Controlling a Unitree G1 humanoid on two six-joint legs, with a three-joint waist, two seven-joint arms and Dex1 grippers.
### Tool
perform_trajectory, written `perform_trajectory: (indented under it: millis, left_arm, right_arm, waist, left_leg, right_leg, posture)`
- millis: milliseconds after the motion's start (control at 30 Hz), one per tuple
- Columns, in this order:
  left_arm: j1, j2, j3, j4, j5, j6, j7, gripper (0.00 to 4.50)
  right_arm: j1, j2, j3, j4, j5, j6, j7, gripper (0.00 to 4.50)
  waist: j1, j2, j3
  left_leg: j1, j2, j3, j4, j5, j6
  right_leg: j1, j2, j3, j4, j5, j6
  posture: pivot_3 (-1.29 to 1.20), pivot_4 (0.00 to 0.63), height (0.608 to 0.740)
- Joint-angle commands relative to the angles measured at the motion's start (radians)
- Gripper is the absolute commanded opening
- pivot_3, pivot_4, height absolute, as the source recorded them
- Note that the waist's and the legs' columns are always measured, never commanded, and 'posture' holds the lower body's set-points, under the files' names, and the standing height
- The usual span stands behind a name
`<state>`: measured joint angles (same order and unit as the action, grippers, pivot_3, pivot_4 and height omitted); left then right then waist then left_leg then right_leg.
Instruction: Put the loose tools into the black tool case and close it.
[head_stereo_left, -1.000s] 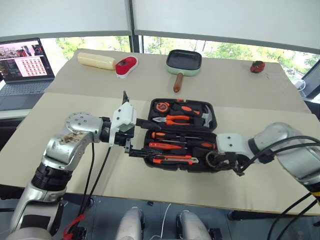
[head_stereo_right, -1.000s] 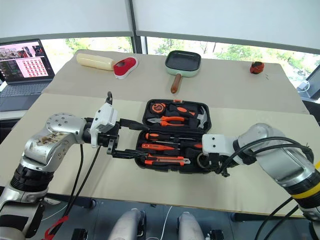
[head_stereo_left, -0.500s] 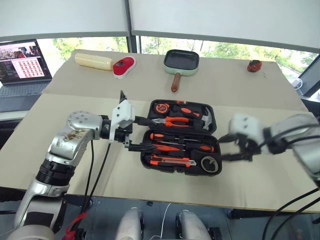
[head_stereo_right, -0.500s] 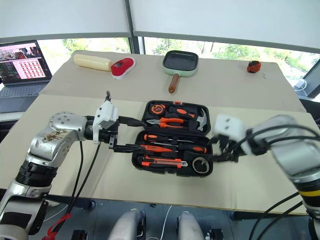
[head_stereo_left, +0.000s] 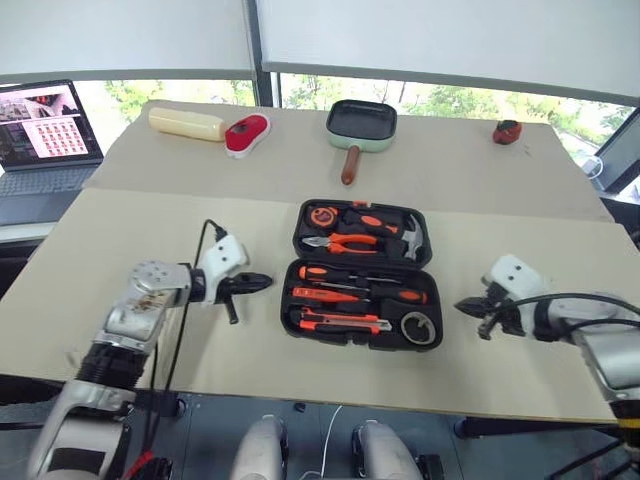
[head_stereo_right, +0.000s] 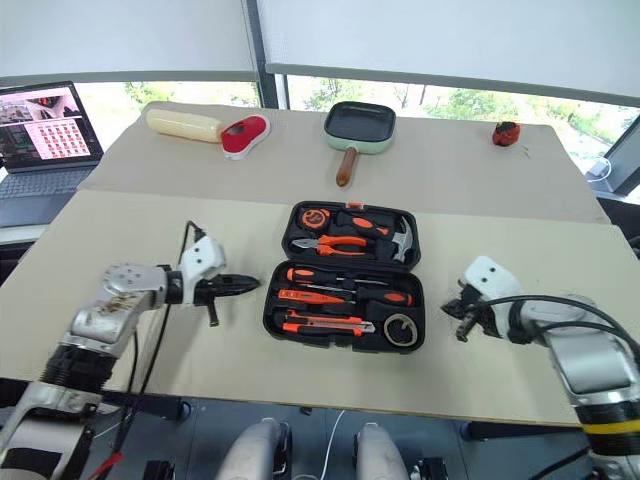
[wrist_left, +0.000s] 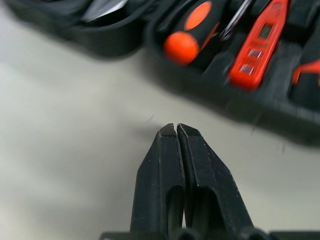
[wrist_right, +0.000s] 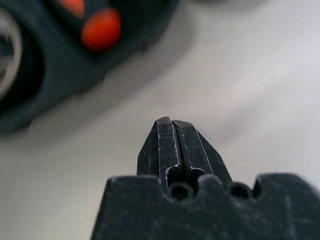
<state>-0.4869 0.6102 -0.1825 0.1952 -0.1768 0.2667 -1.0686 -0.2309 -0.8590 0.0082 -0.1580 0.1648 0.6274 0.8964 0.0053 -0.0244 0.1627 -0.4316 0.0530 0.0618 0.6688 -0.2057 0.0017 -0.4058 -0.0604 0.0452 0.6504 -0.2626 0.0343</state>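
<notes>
The left tool (head_stereo_left: 262, 281) and right tool (head_stereo_left: 462, 304) are pressed together, empty, flanking the open black plastic clamshell tool case (head_stereo_left: 359, 273) on the beige bench (head_stereo_left: 140, 230), neither touching it.

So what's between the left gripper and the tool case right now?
Only bare table lies between the shut left gripper and the black tool case, seen from the left eye view.

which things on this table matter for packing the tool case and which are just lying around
Job: black tool case, screwdrivers, utility knife, tape roll.
Lying about: green frying pan, laptop, cream bottle, red-white item, small red object.
</notes>
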Motion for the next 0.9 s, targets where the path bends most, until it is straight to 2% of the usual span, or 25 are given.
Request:
perform_trajectory:
  millis: [33,167,333,600,900]
  left_arm:
    - [-0.029,-0.030,-0.004,-0.036,-0.007,0.023,0.003,0.03]
    - [0.008,-0.031,-0.021,-0.113,-0.027,0.047,-0.039,0.03]
    - [0.089,0.023,-0.009,-0.223,-0.073,0.094,-0.112,0.03]
    - [0.190,0.070,0.018,-0.311,-0.072,0.133,-0.101,0.03]
    - [0.308,0.166,0.106,-0.302,-0.061,0.098,-0.081,0.03]
  right_arm:
    - [-0.047,0.015,0.038,-0.015,-0.012,-0.048,0.006,0.00]
    - [-0.050,0.013,0.061,-0.069,0.014,-0.069,0.059,0.00]
    - [0.022,-0.029,0.038,-0.185,0.064,-0.045,0.126,0.00]
    - [0.151,-0.030,-0.012,-0.301,0.058,0.004,0.067,0.00]
    - [0.298,-0.063,-0.152,-0.265,0.025,-0.031,0.015,0.00]
  waist:
    - [0.000,0.000,0.000]
    - [0.000,0.000,0.000]
    - [-0.003,0.000,0.000]
    - [-0.005,0.000,0.000]
    - [-0.005,0.000,0.000]
  left_leg:
    - [0.000,0.000,0.000,0.000,0.000,0.000]
    - [-0.001,0.000,0.000,0.000,0.000,0.000]
    - [-0.001,0.000,-0.001,-0.002,0.000,0.000]
    - [0.000,0.000,-0.001,-0.002,0.000,0.000]
    - [0.001,0.000,0.000,-0.002,0.000,0.000]
  right_leg:
    - [0.000,0.000,0.000,0.000,0.000,0.000]
    - [0.000,0.000,0.000,0.000,0.000,0.000]
    - [-0.001,0.000,0.000,-0.001,0.000,0.000]
    - [0.000,0.000,0.000,-0.001,0.000,0.000]
    - [0.000,0.000,0.000,-0.001,0.000,0.000]
  posture:
    - [0.00,0.150,0.740]
    - [0.00,0.150,0.740]
    - [0.00,0.150,0.740]
    - [0.00,0.150,0.740]
    - [0.00,0.150,0.740]
